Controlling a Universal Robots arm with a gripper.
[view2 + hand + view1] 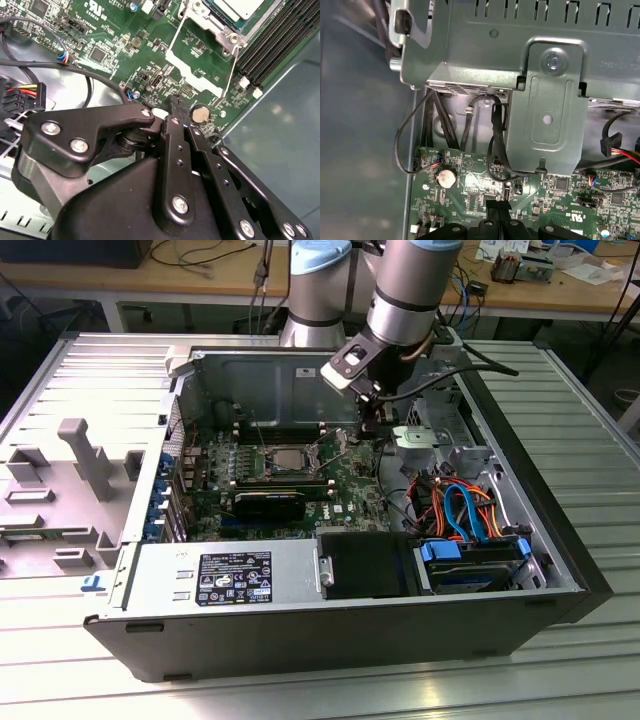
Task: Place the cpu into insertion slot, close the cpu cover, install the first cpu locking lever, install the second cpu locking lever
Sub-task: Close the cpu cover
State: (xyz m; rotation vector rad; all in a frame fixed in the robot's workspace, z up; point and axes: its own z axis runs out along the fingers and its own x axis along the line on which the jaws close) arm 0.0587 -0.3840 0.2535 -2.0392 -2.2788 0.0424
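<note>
Cpu (245, 7): flat square chip, silver top upward, lying in the insertion slot (218, 28) with its edges parallel to the rim; being square, it has no long axis. Cpu cover (195, 73): thin silver frame, tilted open off the slot's side nearest the gripper (175, 106). In the exterior view the slot lies near the gripper, at about 8 o'clock from it. Jaws: pressed together, gripping nothing, tip low over the green board just beside a coin cell (200, 114). Open computer case (300, 640) on ribbed tabletop (585, 450); black-and-white label (235, 578) on its power supply, print not legible.
</note>
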